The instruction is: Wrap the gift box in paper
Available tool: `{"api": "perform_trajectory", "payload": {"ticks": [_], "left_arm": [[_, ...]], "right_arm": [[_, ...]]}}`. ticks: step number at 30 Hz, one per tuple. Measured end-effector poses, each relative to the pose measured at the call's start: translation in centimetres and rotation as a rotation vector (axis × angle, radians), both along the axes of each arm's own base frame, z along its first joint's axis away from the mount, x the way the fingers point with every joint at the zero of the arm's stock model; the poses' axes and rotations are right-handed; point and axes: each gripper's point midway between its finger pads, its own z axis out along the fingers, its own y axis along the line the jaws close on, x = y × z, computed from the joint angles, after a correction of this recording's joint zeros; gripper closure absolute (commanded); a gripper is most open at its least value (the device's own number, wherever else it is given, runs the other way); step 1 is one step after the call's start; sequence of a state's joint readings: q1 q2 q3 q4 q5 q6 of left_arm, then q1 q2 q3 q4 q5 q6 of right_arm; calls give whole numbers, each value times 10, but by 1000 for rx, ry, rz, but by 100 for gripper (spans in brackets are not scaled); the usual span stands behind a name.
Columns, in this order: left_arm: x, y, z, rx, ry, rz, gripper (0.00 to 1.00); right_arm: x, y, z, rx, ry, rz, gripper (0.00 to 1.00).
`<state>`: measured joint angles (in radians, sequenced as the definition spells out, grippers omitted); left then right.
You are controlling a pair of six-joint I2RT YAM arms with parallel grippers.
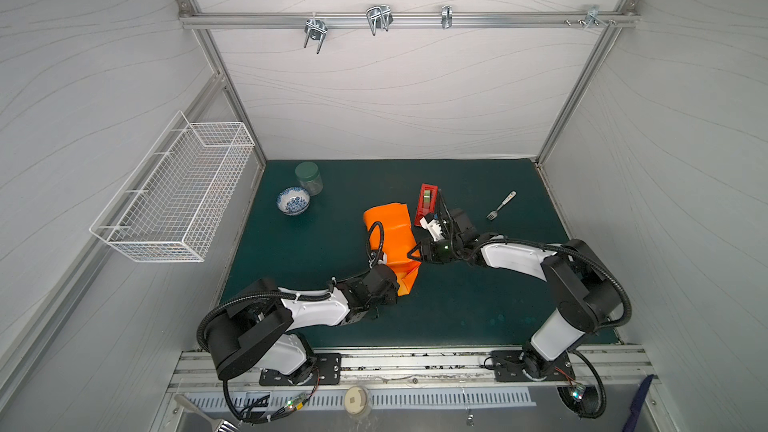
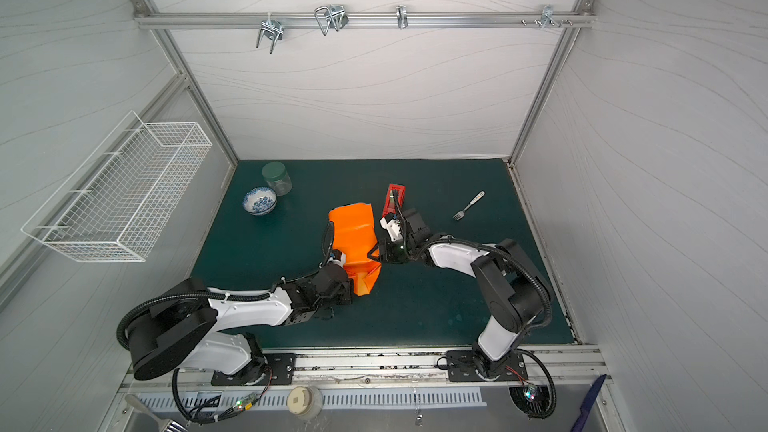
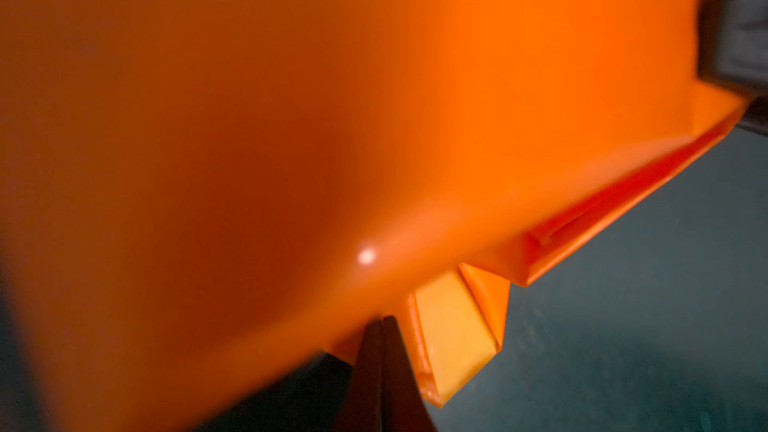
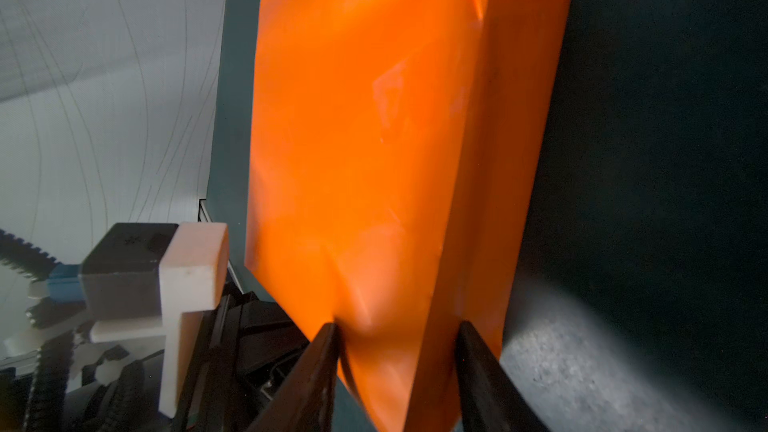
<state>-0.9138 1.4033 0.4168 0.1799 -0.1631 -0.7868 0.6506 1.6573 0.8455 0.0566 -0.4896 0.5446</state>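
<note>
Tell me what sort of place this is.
Probably a robot test cell: white panelled walls on an aluminium frame, two black-and-white robot arms bolted to a metal rail, a dark green table mat.

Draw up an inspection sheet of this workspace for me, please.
Surface: dark green mat covering the table.
Job's things: paper folded into a parcel shape, held between both hands; gift box not visible, probably inside.
Clutter: red tape dispenser just behind the right arm's wrist; blue-patterned bowl and green-lidded jar back left; fork back right.
Grippers: left hand shut on a paper edge; right hand clamped across the parcel's thickness.
Cables: left arm's black cable loops over the paper; no snag seen.
Surroundings: white wire basket on the left wall; metal hooks on the back rail.
</note>
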Motion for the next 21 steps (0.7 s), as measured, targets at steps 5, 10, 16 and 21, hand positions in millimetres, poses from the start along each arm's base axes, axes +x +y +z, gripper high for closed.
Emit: {"api": "perform_trajectory", "payload": {"ticks": [5,10,16,21], "left_arm": [[-8,-9,0,-12,2,-20,100],[-17,-16,0,-19,8,-41,100],[-18,-16,0,-13,6,-38,100],[-20,-8,1,16,13,-31,100]], "right_arm": [[0,0,0,0,0,0,54],[0,0,0,0,-1,0,54],[0,1,0,-1,-3,0,54],[0,2,0,-3,-8,1,54]]}}
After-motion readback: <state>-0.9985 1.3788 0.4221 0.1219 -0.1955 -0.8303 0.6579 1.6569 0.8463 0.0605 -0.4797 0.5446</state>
